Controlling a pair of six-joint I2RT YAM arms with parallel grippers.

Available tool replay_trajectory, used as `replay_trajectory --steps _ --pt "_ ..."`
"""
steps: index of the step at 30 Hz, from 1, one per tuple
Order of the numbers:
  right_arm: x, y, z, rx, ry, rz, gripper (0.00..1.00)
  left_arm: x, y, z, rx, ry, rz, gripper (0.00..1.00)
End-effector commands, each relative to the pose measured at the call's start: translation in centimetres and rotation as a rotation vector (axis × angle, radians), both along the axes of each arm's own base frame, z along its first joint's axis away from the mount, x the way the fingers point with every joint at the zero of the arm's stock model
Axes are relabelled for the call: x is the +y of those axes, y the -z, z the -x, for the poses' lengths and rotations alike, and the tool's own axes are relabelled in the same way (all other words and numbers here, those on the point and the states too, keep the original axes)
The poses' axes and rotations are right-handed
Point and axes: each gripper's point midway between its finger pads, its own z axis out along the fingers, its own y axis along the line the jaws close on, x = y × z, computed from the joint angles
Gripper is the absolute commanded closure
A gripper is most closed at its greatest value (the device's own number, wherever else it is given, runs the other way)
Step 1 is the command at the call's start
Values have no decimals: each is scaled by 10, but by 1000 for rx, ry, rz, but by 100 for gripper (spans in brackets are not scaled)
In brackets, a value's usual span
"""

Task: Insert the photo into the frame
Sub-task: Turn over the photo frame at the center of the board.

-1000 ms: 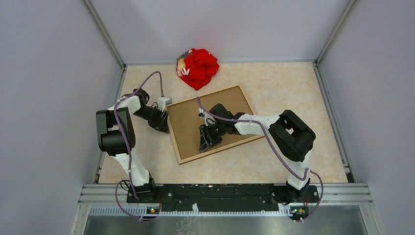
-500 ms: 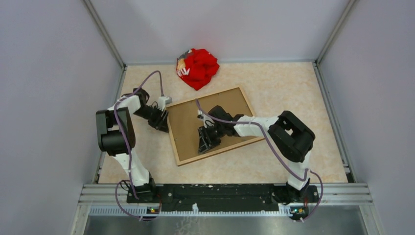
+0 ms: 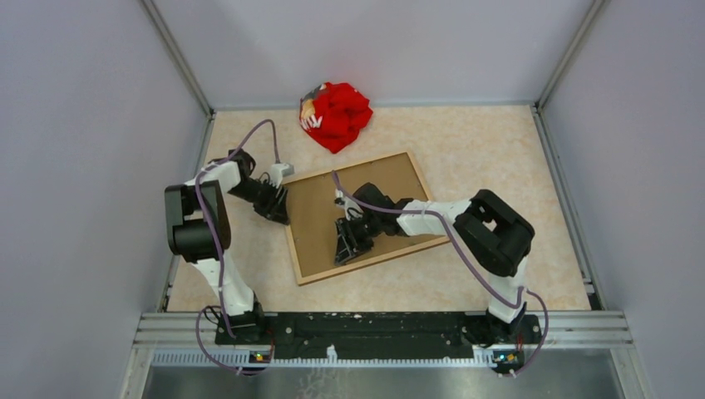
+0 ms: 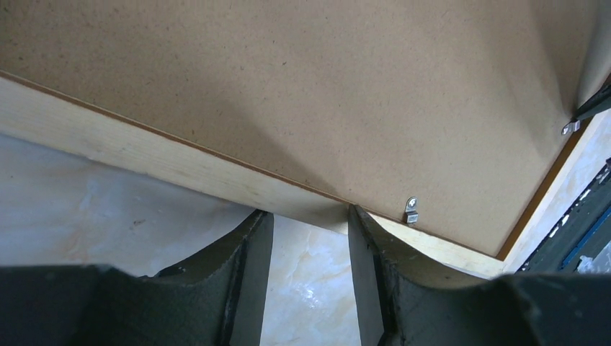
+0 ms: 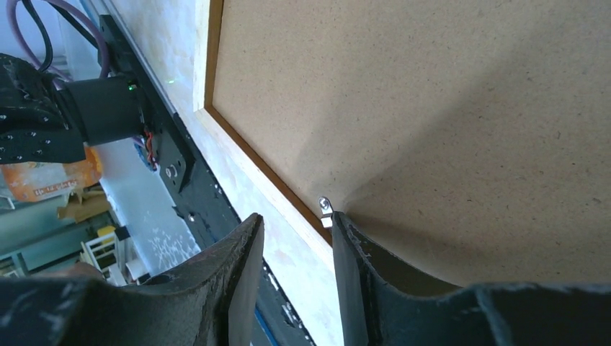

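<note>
Shifted slightly toward the near left since a second ago, the frame [image 3: 357, 161] is seen lying face down and askew on the table [image 3: 482, 158], its backing board [image 3: 320, 220] uppermost. The right gripper [image 3: 342, 249], likewise carried nearer, is held over the board with fingers parted, one tip beside a metal clip [image 5: 325, 211]. The left gripper [image 3: 278, 212] is set against the frame's left rail, fingers spread, nothing pinched.

Thin rectangular brown wooden frame [image 4: 144, 155]: pale bare wood, smooth, matt;
Plain brown backing board [image 4: 288, 86]: pressed fibre, finely speckled, matt;
Small silver clip [image 4: 411, 209]: shiny metal;
Beige marbled table top [image 4: 108, 209]: smooth, slightly glossy;
Crumpled red cloth [image 3: 337, 115]: soft fabric, matt
</note>
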Motion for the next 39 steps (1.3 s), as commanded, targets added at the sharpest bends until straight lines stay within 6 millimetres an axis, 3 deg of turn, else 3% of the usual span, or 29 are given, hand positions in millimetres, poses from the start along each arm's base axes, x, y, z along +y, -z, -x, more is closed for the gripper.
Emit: replay_trajectory --steps 1,5,11,14,18,27,34,36,39 --pt "13 -12 20 17 -59 -44 60 -9 -1 -12 -26 7 41 51" --pt "6 -24 10 -70 -85 -18 53 -10 -6 -19 -32 7 52 51" --pt "-40 -35 -19 -389 -164 177 37 -13 -22 -33 -55 11 77 52" --pt "-63 -28 -16 -510 -279 243 34 -14 -27 -40 -62 6 93 51" --pt "-78 -14 -11 -620 -417 306 33 -15 -30 -44 -54 1 105 51" --pt "-64 3 -5 -792 -591 353 37 -13 -35 -41 -63 1 91 47" --pt "-62 8 -13 -850 -634 391 41 -2 -57 -39 -81 -10 104 35" --pt "-62 12 -13 -851 -642 402 43 3 -67 -38 -95 -14 119 22" --pt "-63 18 -12 -855 -659 420 46 4 -80 -28 -105 -2 130 20"
